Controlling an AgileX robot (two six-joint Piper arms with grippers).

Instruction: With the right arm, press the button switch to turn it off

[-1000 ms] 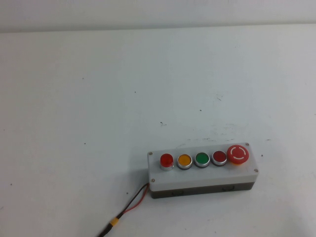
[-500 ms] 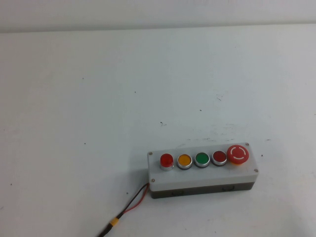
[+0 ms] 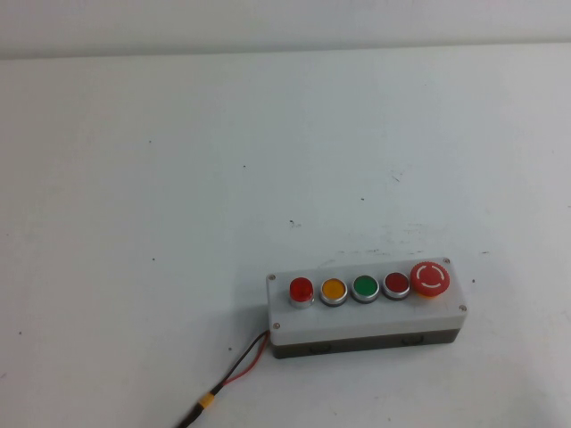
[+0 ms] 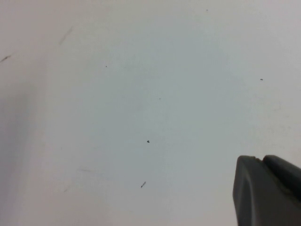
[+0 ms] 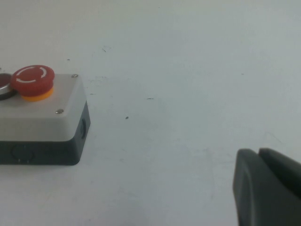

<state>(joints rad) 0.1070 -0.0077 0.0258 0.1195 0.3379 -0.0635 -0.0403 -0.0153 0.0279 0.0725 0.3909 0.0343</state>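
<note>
At frame corners: left gripper (image 4: 268,193), right gripper (image 5: 268,188) cropped, spread unreadable; button switch (image 3: 302,290) untouched.

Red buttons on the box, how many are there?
3: the bright-red button switch at the left end, a darker red button fourth along, the red mushroom button at the right end.

A plain white table (image 3: 178,178) with a few small dark specks is carrying a rectangular white-grey button box with a dark base (image 3: 366,316), which is sitting flat toward the near right. A thin red and black cable with a yellow connector (image 3: 234,374) is lying on the surface, trailing from the box's left end toward the near edge.
</note>
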